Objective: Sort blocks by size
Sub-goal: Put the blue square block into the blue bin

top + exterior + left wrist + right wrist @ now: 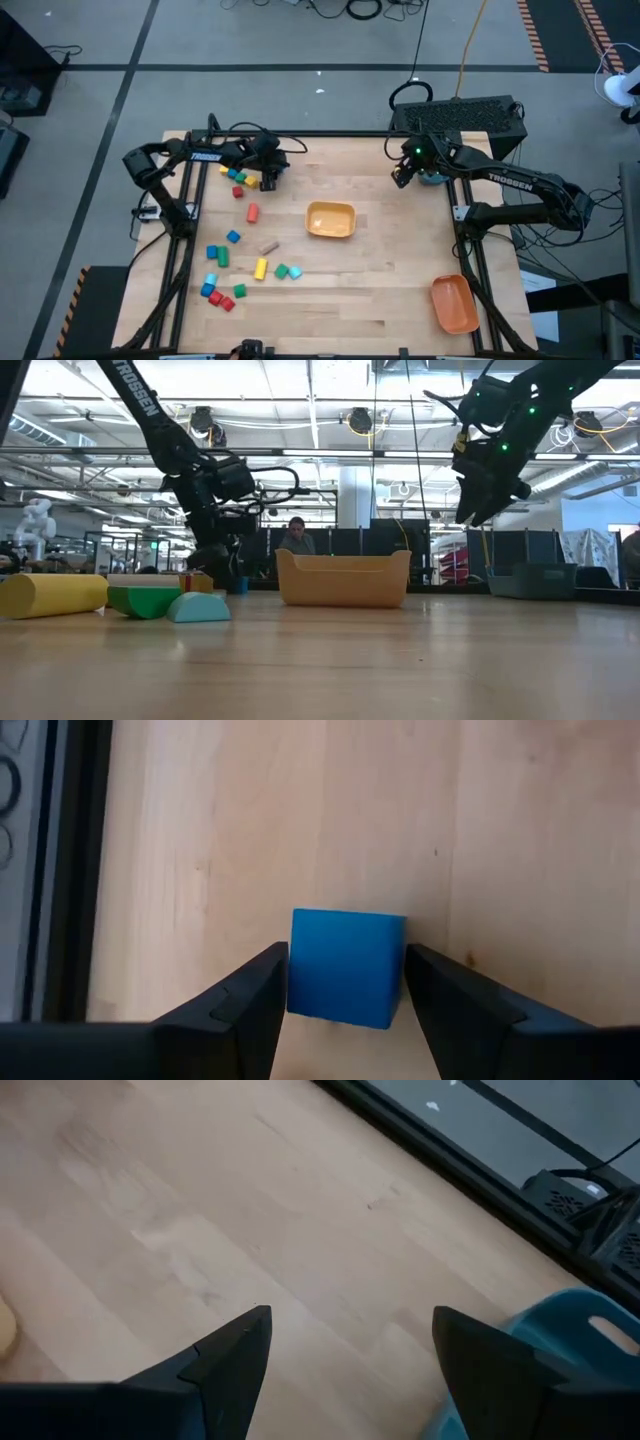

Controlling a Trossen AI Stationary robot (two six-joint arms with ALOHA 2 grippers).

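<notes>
My left gripper point(268, 183) is down at the table's far left, closing on a blue cube point(347, 965). Small blocks in several colours lie on the table's left half: a few beside that gripper point(236, 176), a red one point(252, 212), a tan one point(268, 246), a yellow cylinder point(261, 268) and a near-left cluster point(216, 290). My right gripper point(401, 180) hangs open and empty above the far right of the table, and shows in its wrist view point(350, 1320) beside the teal bin point(560, 1350). My left gripper is closing on two opposite side faces point(300, 970) of the blue cube with its two fingers point(250, 995). The fingers point down at the table from above. I cannot tell whether the cube rests on the table or is just clear of it.
A yellow bin point(330, 220) stands mid-table and an orange bin point(453, 303) at the near right corner. The teal bin point(432, 178) is partly under my right arm. A black box point(470, 118) sits beyond the far right edge. A person point(295, 538) sits in the room behind.
</notes>
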